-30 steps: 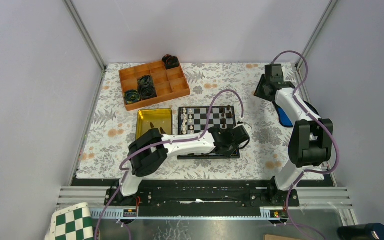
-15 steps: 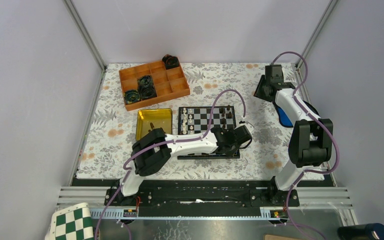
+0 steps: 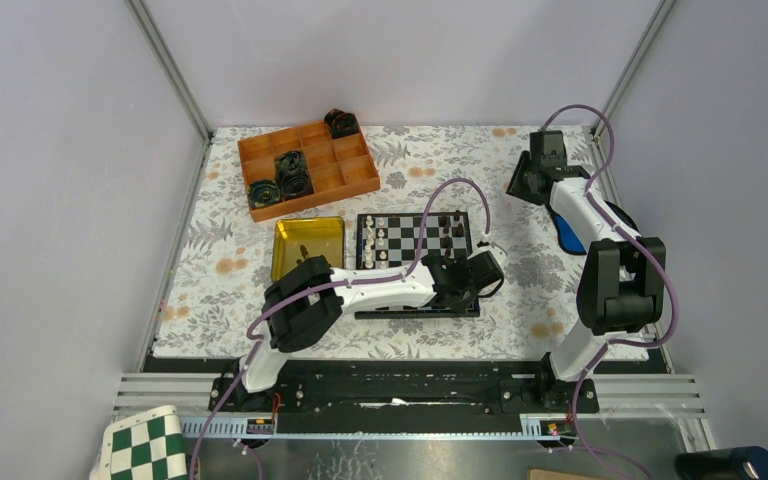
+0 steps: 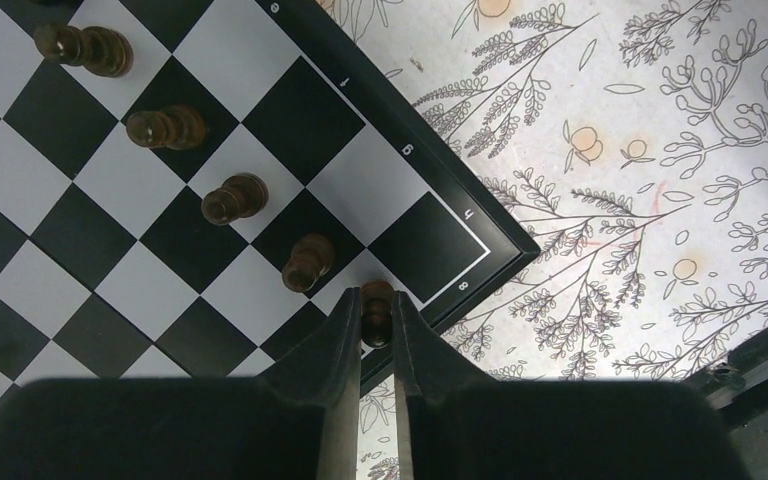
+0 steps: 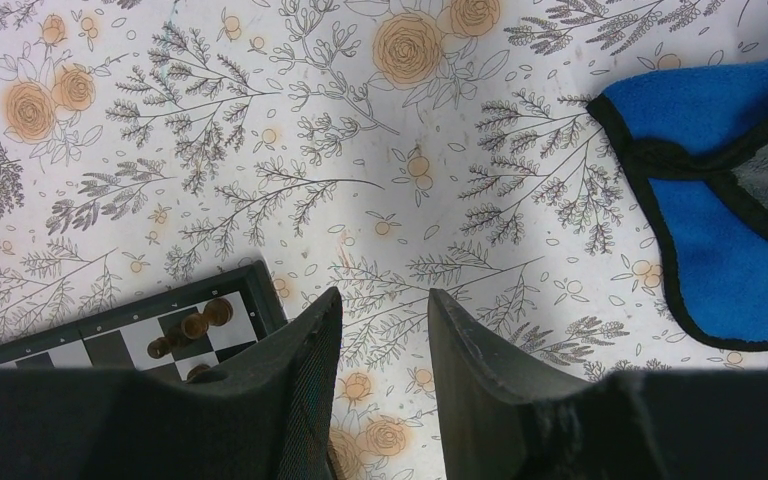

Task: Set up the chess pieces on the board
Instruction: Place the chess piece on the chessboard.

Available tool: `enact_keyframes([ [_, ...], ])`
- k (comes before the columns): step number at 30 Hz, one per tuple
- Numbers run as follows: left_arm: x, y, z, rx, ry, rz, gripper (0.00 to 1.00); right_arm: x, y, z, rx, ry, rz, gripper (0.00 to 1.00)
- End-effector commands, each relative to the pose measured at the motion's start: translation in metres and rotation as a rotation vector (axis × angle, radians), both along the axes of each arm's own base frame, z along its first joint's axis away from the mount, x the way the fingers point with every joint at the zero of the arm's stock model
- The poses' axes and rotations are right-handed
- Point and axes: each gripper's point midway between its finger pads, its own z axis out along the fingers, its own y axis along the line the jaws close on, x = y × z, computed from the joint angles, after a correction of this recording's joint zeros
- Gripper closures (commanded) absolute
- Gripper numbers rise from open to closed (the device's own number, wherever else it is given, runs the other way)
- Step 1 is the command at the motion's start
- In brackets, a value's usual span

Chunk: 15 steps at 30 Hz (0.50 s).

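The board (image 3: 415, 214) lies mid-table with white chess pieces (image 3: 380, 238) on its left side and dark brown ones (image 3: 450, 228) on its right. In the left wrist view, dark pieces (image 4: 235, 198) stand in a diagonal row near the board's corner (image 4: 480, 225). My left gripper (image 4: 375, 300) is shut on a dark brown piece (image 4: 377, 312) over the white corner-row square. I cannot tell whether the piece touches the board. In the top view the left gripper (image 3: 455, 265) is over the board's near right part. My right gripper (image 5: 380, 300) is open and empty above the floral cloth, right of the board's corner (image 5: 260, 290).
A yellow tin (image 3: 285, 245) left of the board holds one piece. An orange divided tray (image 3: 350, 180) at the back left holds black coiled objects. A blue cloth (image 5: 730, 200) lies at the right. A black flat panel (image 3: 410, 313) lies in front of the board.
My left gripper has shifted slightly to the right over the board's near right corner. The right arm has hardly moved.
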Motion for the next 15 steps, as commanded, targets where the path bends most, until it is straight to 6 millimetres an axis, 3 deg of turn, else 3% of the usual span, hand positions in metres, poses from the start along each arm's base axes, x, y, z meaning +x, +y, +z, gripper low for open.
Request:
enact_keyframes([
  [1, 0.0085, -0.0007, -0.0019, -0.017, -0.03, 0.032, 0.99, 0.0066, -0.0021, 0.0067, 0.002, -0.038, -0.003, 0.56],
  [9, 0.0095, 0.0062, -0.0042, -0.013, -0.029, 0.049, 0.98, 0.0061, -0.0016, 0.0054, 0.003, -0.035, -0.001, 0.56],
  [15, 0.0092, 0.0071, -0.004, -0.013, -0.029, 0.051, 0.88, 0.0054, -0.0019, 0.0052, 0.002, -0.035, 0.0, 0.56],
])
